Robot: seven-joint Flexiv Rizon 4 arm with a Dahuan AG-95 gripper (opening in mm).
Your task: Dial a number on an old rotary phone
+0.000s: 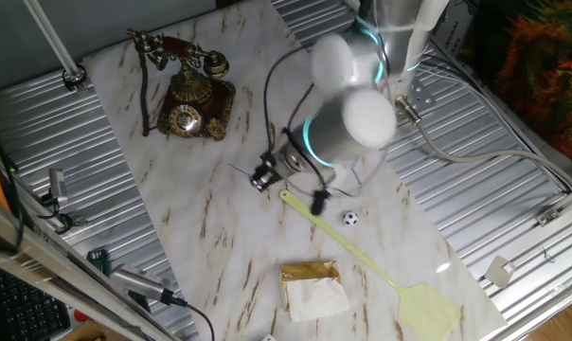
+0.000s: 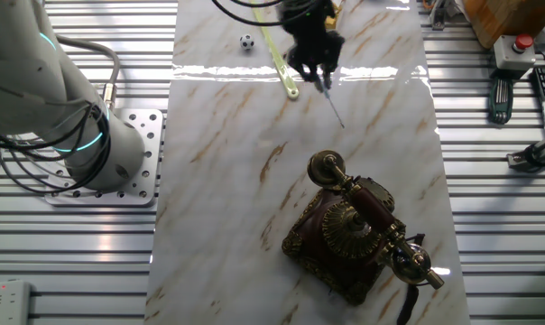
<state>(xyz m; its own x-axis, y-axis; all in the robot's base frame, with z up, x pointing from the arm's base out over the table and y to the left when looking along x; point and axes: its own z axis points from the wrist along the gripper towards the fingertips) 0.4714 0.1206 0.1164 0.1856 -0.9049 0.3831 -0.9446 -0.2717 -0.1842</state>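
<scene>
The old rotary phone (image 1: 189, 95) stands at the far left end of the marble board, its brass dial (image 1: 185, 119) facing the front and its red-and-brass handset (image 2: 374, 209) resting on the cradle. My gripper (image 1: 260, 177) hovers over the middle of the board, to the right of the phone and apart from it. It is shut on a thin dark rod (image 2: 334, 106) that points towards the phone. In the other fixed view the gripper (image 2: 319, 76) is higher in the picture than the phone (image 2: 340, 239), and the dial is hidden there.
A yellow fly swatter (image 1: 362, 256) lies diagonally just in front of the gripper, its handle end (image 2: 289, 83) close to the fingers. Beside it sit a small black-and-white ball (image 1: 349, 218) and a gold-edged tissue packet (image 1: 312, 287). Ribbed metal table (image 1: 494, 208) surrounds the board.
</scene>
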